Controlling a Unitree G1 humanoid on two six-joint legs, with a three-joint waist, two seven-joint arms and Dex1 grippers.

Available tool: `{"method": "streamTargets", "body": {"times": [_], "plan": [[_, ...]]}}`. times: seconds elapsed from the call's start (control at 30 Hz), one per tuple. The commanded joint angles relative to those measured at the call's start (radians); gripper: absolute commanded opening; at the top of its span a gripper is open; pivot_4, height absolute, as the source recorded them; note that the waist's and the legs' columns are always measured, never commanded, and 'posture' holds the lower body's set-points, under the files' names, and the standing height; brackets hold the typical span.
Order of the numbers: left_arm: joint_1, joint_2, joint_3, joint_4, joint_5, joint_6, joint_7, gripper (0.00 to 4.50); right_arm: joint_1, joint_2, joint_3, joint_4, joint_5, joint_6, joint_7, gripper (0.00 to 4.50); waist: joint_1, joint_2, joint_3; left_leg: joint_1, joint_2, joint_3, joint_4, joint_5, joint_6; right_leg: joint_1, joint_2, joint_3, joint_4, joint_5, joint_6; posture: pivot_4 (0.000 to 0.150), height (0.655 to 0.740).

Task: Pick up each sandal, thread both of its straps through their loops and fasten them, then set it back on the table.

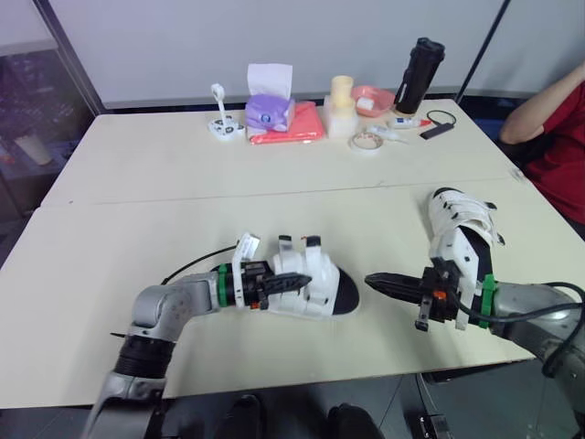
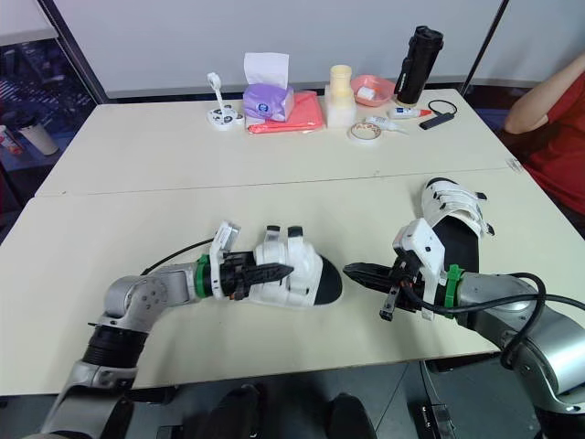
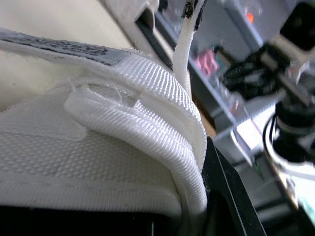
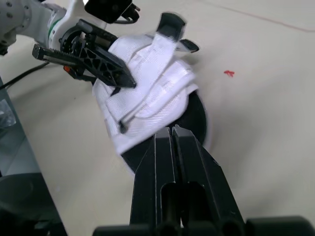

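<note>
A white sandal (image 1: 322,291) with a black sole sits upright at the front middle of the table. Its two straps (image 1: 313,245) stick up loose, with black tips. My left gripper (image 1: 297,282) is shut on the sandal's white upper, and the woven webbing (image 3: 98,147) sits right against its finger. My right gripper (image 1: 373,281) is shut with nothing in it. It hovers just right of the sandal's toe and points at the sandal (image 4: 152,103). A second white sandal (image 1: 457,224) lies on the table at the right, behind my right arm.
Along the far edge stand a purple tissue box (image 1: 268,112), a red cloth (image 1: 291,126), a cream container (image 1: 341,105), a pink bowl (image 1: 372,97), a tape roll (image 1: 366,140) and a black bottle (image 1: 419,75). A person in red (image 1: 559,128) sits at the right.
</note>
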Motion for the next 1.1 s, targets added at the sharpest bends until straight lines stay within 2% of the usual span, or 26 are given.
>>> {"method": "streamTargets", "body": {"times": [0.03, 0.13, 0.3, 0.47, 0.6, 0.9, 0.97, 1.0, 1.1], "plan": [[-0.128, -0.148, 0.083, 0.017, -0.026, -0.082, 0.178, 0.03, -0.056, 0.045, -0.026, 0.052, -0.034, -0.050, -0.068, 0.00, 0.001, 0.000, 0.000, 0.000, -0.001, 0.000, 0.001, 0.000, 0.000, 0.000, -0.001, 0.000, 0.000, 0.001, 0.001, 0.150, 0.7400], [-0.222, -0.282, 0.126, 0.119, 0.066, -0.242, 0.359, 0.03, -0.108, 0.085, -0.007, 0.085, -0.055, -0.064, -0.115, 0.00, -0.003, -0.001, 0.000, 0.000, -0.002, 0.000, 0.003, 0.000, 0.001, 0.001, -0.001, 0.001, 0.000, 0.002, 0.003, 0.150, 0.7400], [-0.369, -0.489, 0.268, 0.370, 0.191, -0.628, 0.774, 0.03, -0.158, 0.128, -0.001, 0.096, -0.052, -0.059, -0.158, 0.00, -0.011, -0.001, 0.000, 0.001, -0.002, 0.001, 0.001, 0.000, 0.001, -0.002, -0.001, 0.003, 0.001, 0.002, 0.003, 0.150, 0.7400], [-0.437, -0.597, 0.315, 0.525, 0.208, -0.888, 1.000, 0.03, -0.157, 0.132, -0.004, 0.086, -0.053, -0.054, -0.186, 0.00, -0.002, -0.001, 0.000, -0.001, -0.002, 0.003, -0.001, 0.001, -0.001, -0.005, -0.001, 0.004, 0.001, 0.002, 0.004, 0.150, 0.7400], [-0.470, -0.645, 0.326, 0.621, 0.168, -0.990, 1.054, 0.03, -0.157, 0.130, -0.002, 0.077, -0.054, -0.051, -0.207, 0.00, 0.023, -0.001, 0.000, -0.004, -0.003, 0.003, 0.004, 0.000, 0.001, -0.005, -0.001, 0.004, 0.001, 0.003, 0.004, 0.150, 0.7400], [-0.467, -0.613, 0.319, 0.741, 0.145, -1.033, 1.080, 0.03, -0.118, 0.146, 0.002, 0.072, -0.058, -0.066, -0.221, 0.00, 0.023, -0.001, 0.000, -0.004, -0.004, 0.002, 0.013, -0.001, 0.002, -0.001, -0.001, 0.004, 0.003, 0.004, 0.007, 0.150, 0.7400], [-0.457, -0.616, 0.311, 0.733, 0.146, -1.025, 1.091, 0.92, -0.120, 0.145, 0.007, 0.084, -0.065, -0.072, -0.212, 0.00, 0.023, -0.001, 0.000, -0.004, -0.004, 0.002, 0.014, -0.001, 0.002, -0.001, -0.001, 0.004, 0.004, 0.004, 0.007, 0.150, 0.7400], [-0.452, -0.616, 0.309, 0.725, 0.142, -1.017, 1.094, 1.22, -0.122, 0.143, 0.009, 0.091, -0.068, -0.076, -0.208, 0.00, 0.022, -0.001, 0.000, -0.004, -0.004, 0.002, 0.014, -0.001, 0.002, -0.001, -0.001, 0.004, 0.004, 0.004, 0.007, 0.150, 0.7400], [-0.429, -0.611, 0.286, 0.686, 0.141, -0.985, 1.102, 2.76, -0.129, 0.141, 0.017, 0.110, -0.079, -0.086, -0.192, 0.00, 0.022, -0.001, 0.000, -0.004, -0.004, 0.002, 0.015, -0.001, 0.002, -0.001, -0.001, 0.004, 0.005, 0.004, 0.007, 0.150, 0.7400]]}}
